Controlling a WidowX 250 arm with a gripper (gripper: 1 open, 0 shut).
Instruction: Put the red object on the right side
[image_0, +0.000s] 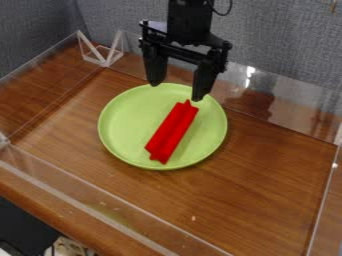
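Note:
The red object, a bright red bar-like block, lies slanted on the lime-green round plate in the middle of the table. My gripper hangs just above the block's far end, pointing straight down, its two black fingers spread open with nothing between them. The right side is bare dark brown wooden tabletop between the plate and the acrylic wall.
Clear acrylic walls ring the tabletop on all sides. A small clear triangular stand sits at the back left corner. Brown tabletop also shows to the left of and in front of the plate.

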